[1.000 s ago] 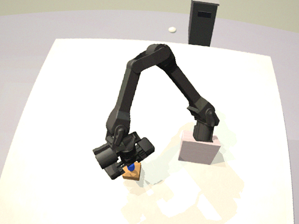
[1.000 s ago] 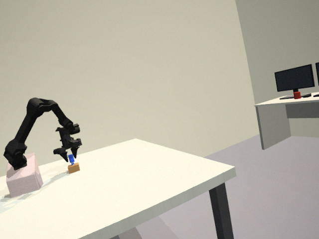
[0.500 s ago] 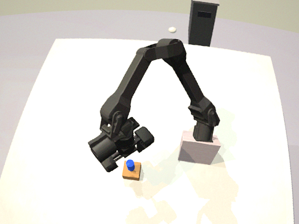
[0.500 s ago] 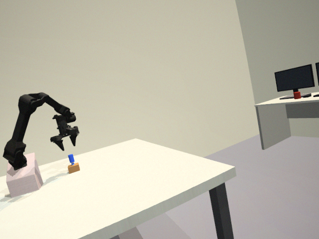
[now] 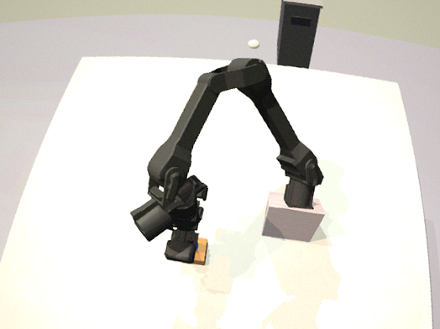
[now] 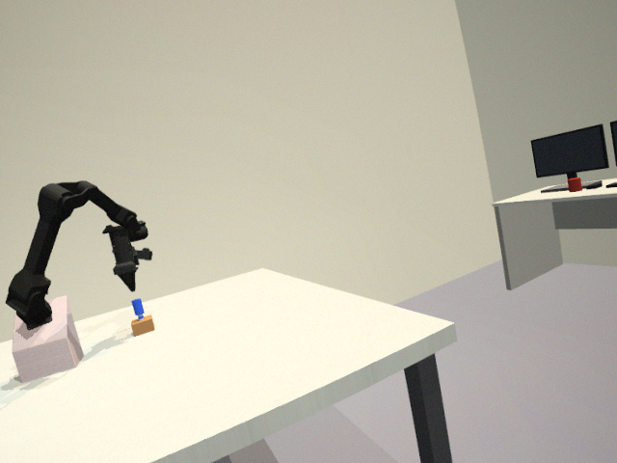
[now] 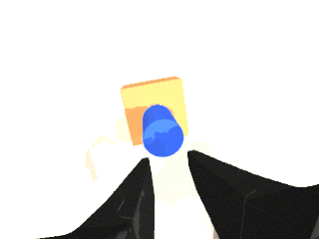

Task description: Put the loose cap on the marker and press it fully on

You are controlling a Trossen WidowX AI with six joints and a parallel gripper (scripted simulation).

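Note:
The blue cap point(image 6: 138, 306) point(image 7: 162, 139) stands on top of the marker point(image 6: 141, 316), of which a short pale and blue stretch shows between cap and block in the exterior view. The orange holder block point(image 5: 200, 257) point(image 6: 143, 326) point(image 7: 166, 92) sits on the table under them. My gripper point(image 6: 133, 289) point(image 7: 168, 161) is above the cap, with its fingertips apart by a narrow gap and nothing between them. In the wrist view the cap lies just beyond the fingertips, clear of both. In the top view the gripper hides most of the cap.
The pinkish base block point(image 5: 290, 224) point(image 6: 47, 351) carries the arm's base on the table point(image 5: 80, 279) point(image 6: 279, 359). Beyond the table are a dark cabinet point(image 5: 296, 35) and a desk with monitors point(image 6: 569, 150) and a red cup point(image 6: 575, 184).

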